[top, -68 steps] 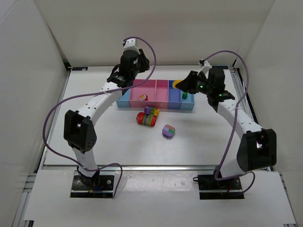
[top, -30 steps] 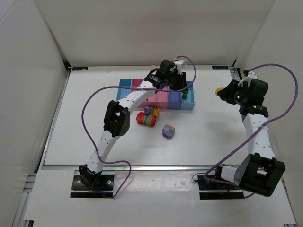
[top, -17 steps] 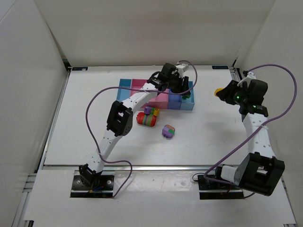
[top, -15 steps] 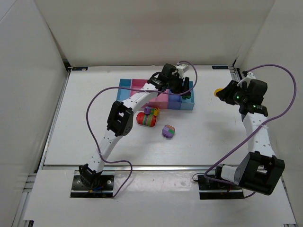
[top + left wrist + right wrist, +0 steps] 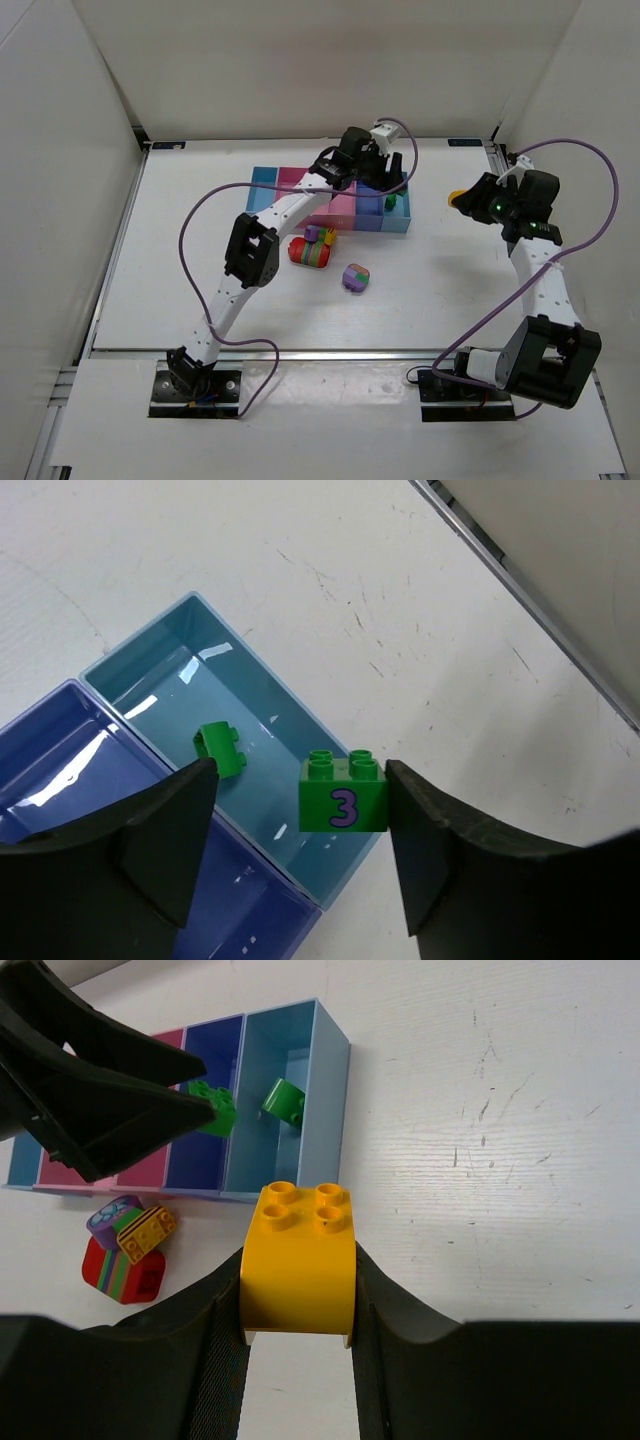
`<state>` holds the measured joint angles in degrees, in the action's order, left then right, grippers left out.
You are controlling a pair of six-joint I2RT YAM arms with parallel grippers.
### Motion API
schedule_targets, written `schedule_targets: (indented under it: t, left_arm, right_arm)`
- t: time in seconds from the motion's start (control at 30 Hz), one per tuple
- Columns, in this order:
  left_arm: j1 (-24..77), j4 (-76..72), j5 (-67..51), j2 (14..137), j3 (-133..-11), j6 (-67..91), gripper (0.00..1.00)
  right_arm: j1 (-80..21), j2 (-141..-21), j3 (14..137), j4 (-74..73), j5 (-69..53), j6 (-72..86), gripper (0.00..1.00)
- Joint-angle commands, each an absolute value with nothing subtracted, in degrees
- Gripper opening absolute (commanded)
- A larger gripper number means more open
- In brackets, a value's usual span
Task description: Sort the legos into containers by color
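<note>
My left gripper (image 5: 300,772) stands open over the right-end light blue bin (image 5: 150,680) of the containers (image 5: 268,212). A green lego marked 3 (image 5: 343,796) rests against its right finger only, with a wide gap to the left finger. Another green lego (image 5: 220,750) lies in that bin. To the right of the bins, my right gripper (image 5: 298,1260) is shut on a yellow lego (image 5: 298,1260) above the table. In the top view, two multicoloured chunks (image 5: 312,248) (image 5: 356,276) sit on the table in front of the bins.
The dark blue bin (image 5: 70,750) adjoins the light blue one on its left. The left arm (image 5: 290,205) reaches across the pink bins and hides part of them. White walls enclose the table (image 5: 450,290) on three sides.
My left gripper has opened over the right-end bin, and the green lego is no longer clamped between both fingers. The right gripper has moved right with its yellow lego.
</note>
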<state>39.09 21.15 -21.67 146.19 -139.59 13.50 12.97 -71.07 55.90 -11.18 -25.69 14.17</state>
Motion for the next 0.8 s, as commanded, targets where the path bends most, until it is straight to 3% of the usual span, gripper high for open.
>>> schedule_targets:
  t: [0.0,0.07,0.17,0.23,0.3,0.33,0.5,0.77]
  left_arm:
    - [39.0,21.4,-19.3,139.3,-141.2,11.0,0.75]
    - [39.1,21.2,-18.7,139.1,-141.1,10.4,0.73]
    - [39.1,20.4,-18.4,139.2,-141.2,9.8,0.53]
    - [39.1,20.2,-18.4,139.5,-141.6,9.7,0.47]
    - [39.1,20.4,-18.4,140.0,-142.0,9.5,0.51]
    - [39.1,20.3,-18.6,140.1,-142.2,9.4,0.61]
    - [38.7,19.3,-15.7,139.2,-142.3,10.6,0.70]
    - [32.8,20.1,-4.0,131.6,-141.9,12.0,0.74]
  right_arm:
    - [12.6,-70.9,55.6,-7.8,-26.7,14.6,0.00]
    - [12.6,-70.6,55.3,-8.0,-26.9,14.7,0.00]
    - [12.6,-70.1,54.8,-8.0,-27.2,14.6,0.00]
    - [12.6,-70.2,54.8,-8.3,-27.4,14.6,0.00]
    - [12.6,-70.3,54.8,-8.2,-27.4,14.2,0.00]
    - [12.5,-70.4,54.8,-8.3,-27.5,14.2,0.00]
    - [11.6,-71.0,55.4,-7.1,-30.3,13.0,0.00]
    - [6.4,-73.7,57.0,-3.2,-32.4,10.6,0.00]
